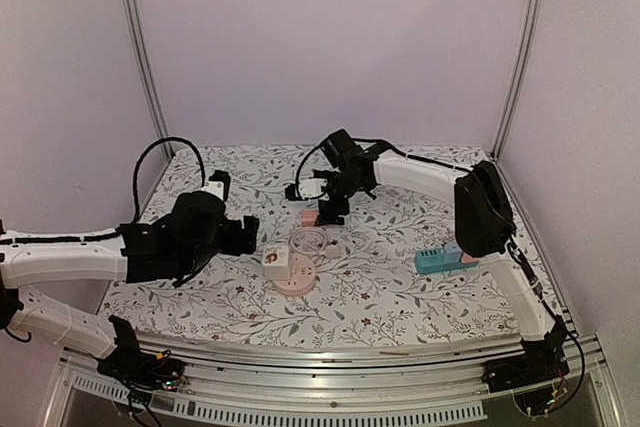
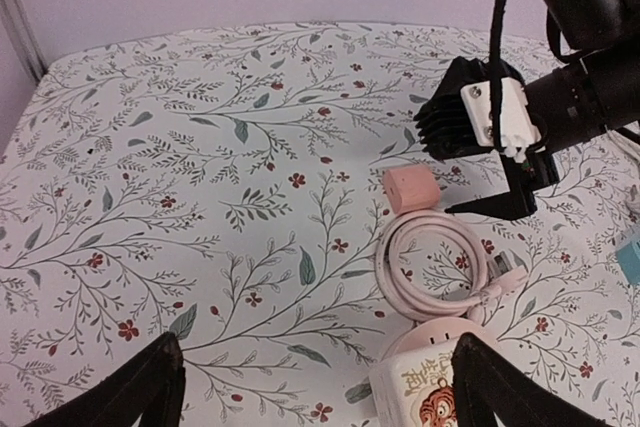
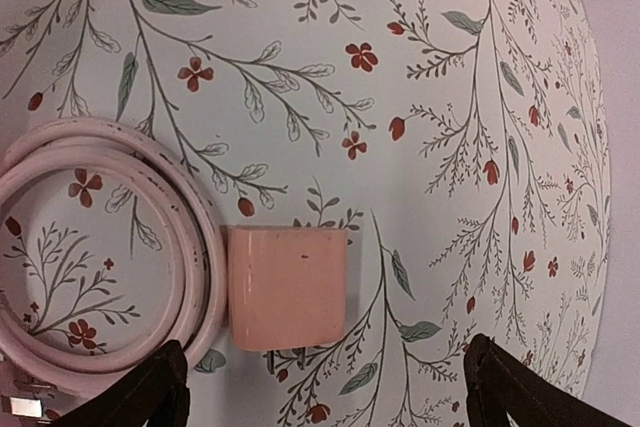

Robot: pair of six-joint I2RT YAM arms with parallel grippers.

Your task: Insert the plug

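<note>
The pink plug (image 3: 288,287) lies flat on the flowered table, its metal prongs pointing toward my right gripper (image 3: 325,392). That gripper hovers over it, open, with the plug just ahead of the gap and nothing held. A coiled pink cable (image 3: 100,257) touches the plug's near side. In the left wrist view the plug (image 2: 410,189) sits beyond the cable (image 2: 440,257). The white cube socket with a tiger picture (image 2: 420,392) rests on a round pink base, close to one finger of my open left gripper (image 2: 320,392).
A blue power strip (image 1: 440,260) lies at the right of the table, near the right arm's elbow. Metal frame posts and plain walls close in the table at the back and sides. The right arm's wrist (image 2: 560,97) hangs above the plug.
</note>
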